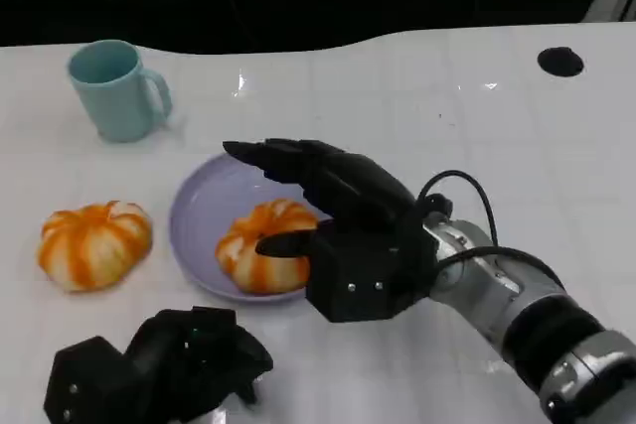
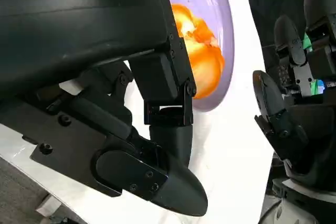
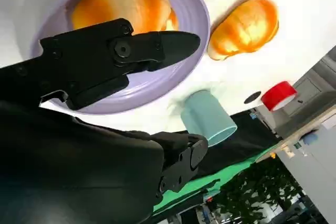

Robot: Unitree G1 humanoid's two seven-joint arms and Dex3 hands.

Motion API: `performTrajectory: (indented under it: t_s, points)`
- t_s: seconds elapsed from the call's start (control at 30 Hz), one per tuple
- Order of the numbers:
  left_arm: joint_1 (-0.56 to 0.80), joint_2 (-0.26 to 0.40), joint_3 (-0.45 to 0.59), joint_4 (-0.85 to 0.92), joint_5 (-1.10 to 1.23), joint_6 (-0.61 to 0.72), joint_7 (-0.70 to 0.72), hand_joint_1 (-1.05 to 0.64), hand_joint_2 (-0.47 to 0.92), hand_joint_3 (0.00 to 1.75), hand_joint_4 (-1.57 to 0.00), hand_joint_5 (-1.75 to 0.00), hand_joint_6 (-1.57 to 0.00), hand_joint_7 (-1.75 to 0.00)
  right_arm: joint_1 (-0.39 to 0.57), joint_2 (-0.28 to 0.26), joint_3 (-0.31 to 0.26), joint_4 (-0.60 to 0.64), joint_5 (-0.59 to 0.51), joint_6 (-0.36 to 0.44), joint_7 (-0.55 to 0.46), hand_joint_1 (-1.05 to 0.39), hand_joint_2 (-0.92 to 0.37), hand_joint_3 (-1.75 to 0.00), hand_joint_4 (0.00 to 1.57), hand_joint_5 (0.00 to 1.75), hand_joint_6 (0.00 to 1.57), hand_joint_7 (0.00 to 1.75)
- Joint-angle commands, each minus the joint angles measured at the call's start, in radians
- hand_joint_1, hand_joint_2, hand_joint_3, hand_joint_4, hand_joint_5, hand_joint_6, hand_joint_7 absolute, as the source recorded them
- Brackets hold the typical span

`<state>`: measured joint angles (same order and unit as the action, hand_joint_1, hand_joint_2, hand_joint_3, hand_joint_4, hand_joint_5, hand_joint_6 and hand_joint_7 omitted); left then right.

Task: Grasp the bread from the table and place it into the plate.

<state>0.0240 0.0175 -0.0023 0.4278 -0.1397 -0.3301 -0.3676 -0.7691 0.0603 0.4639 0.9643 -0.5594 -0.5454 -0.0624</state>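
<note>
A round orange-and-white bread (image 1: 260, 247) lies in the lavender plate (image 1: 199, 208) at the table's middle; the same bread (image 3: 122, 2) and plate (image 3: 157, 80) appear in the right wrist view. My right hand (image 1: 343, 213) hovers over the plate's right side with its fingers stretched out and apart, the thumb close beside the bread, holding nothing. A second bread (image 1: 94, 243) sits on the table left of the plate. My left hand (image 1: 164, 364) rests at the near left edge, fingers curled in and holding nothing. The left wrist view shows the bread (image 2: 203, 51) in the plate (image 2: 229, 30).
A light blue mug (image 1: 117, 88) stands at the back left. A black round mark (image 1: 560, 61) is on the table at the far right. The white table (image 1: 477, 146) ends at a dark edge behind.
</note>
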Motion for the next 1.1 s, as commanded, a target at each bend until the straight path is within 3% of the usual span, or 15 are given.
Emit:
performTrajectory:
  t_s: [0.03,0.33,0.43,0.53,0.73,0.87,1.07,1.1]
  points:
    - [0.011,0.011,0.003,0.008,0.001,0.019,0.003,-1.05,0.82,0.0,-0.89,-1.51,-1.33,-0.72,0.067,-0.066,-0.014,-0.111,0.014,-0.014,0.01,-0.72,-0.92,-0.27,0.01,0.09,0.11,0.0]
    - [0.002,0.01,0.002,0.022,0.004,0.007,0.001,-1.05,0.82,0.0,-0.88,-1.52,-1.32,-0.73,0.23,-0.206,-0.04,-0.313,-0.012,-0.115,-0.081,-0.61,-0.92,-0.16,0.09,0.21,0.2,0.04]
    - [-0.001,0.009,0.001,0.025,0.004,0.007,0.002,-1.05,0.82,0.0,-0.88,-1.52,-1.33,-0.73,0.28,-0.239,-0.057,-0.363,-0.009,-0.136,-0.106,-0.58,-0.92,-0.13,0.05,0.43,0.25,0.04]
    - [-0.005,0.007,0.001,0.033,0.004,0.002,0.001,-1.05,0.82,0.0,-0.89,-1.52,-1.33,-0.73,0.333,-0.269,-0.083,-0.399,-0.011,-0.17,-0.148,-0.55,-0.92,-0.11,0.07,0.52,0.3,0.06]
    - [-0.008,0.001,0.0,0.033,0.007,0.003,0.008,-1.05,0.82,0.0,-0.89,-1.52,-1.33,-0.73,0.41,-0.315,-0.138,-0.392,-0.011,-0.282,-0.255,-0.45,-0.92,-0.1,0.23,0.63,0.45,0.11]
    - [-0.005,-0.001,-0.002,0.03,0.013,0.001,0.013,-1.05,0.82,0.0,-0.89,-1.52,-1.33,-0.73,0.448,-0.327,-0.17,-0.394,0.005,-0.314,-0.278,-0.43,-0.92,-0.11,0.3,0.69,0.54,0.15]
    - [-0.004,-0.001,-0.005,0.019,0.013,0.013,0.019,-1.04,0.83,0.01,-0.9,-1.5,-1.33,-0.72,0.52,-0.343,-0.232,-0.41,0.015,-0.368,-0.325,-0.27,-0.89,-0.12,0.62,0.91,0.85,0.3]
    - [-0.004,-0.001,-0.005,0.017,0.011,0.017,0.018,-1.04,0.82,0.0,-0.9,-1.5,-1.33,-0.72,0.534,-0.346,-0.243,-0.411,0.009,-0.38,-0.341,-0.24,-0.78,-0.35,0.68,1.09,0.89,0.43]
